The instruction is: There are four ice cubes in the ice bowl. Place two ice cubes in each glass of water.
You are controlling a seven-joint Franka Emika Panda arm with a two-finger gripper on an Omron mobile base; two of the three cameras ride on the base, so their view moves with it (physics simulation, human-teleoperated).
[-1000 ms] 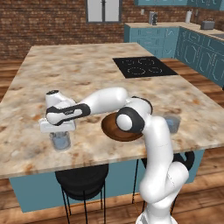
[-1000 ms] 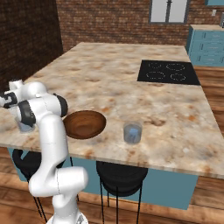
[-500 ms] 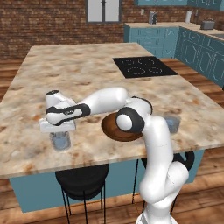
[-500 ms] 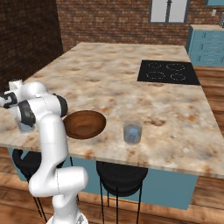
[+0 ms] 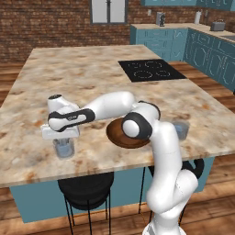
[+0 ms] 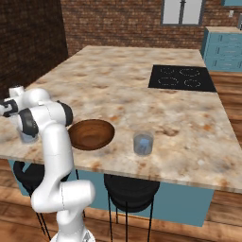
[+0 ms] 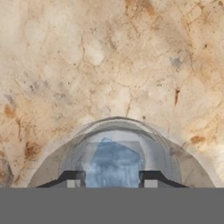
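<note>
The hand [image 5: 60, 137] is held directly over the left glass of water [image 5: 64, 148], near the front-left edge of the desk [image 5: 92, 78], presumably so that a cube released there would fall straight into the tumbler. In the hand view the two dark fingertips [image 7: 72, 179] are seen apart, with pale blue ice [image 7: 114, 164] showing between them inside the glass rim; whether that ice is pinched by the fingers or already lying in the water cannot be told.

The ice bowl [image 6: 90, 134] is set on the desk between the two glasses, partly hidden by the arm in the left base view. Its inside looks bare in the right base view, though small cubes could be missed at this size. The second glass of water [image 6: 143, 143] stands to the right of the bowl, well apart from the hand, near the front edge. No ice can be made out in it.
</note>
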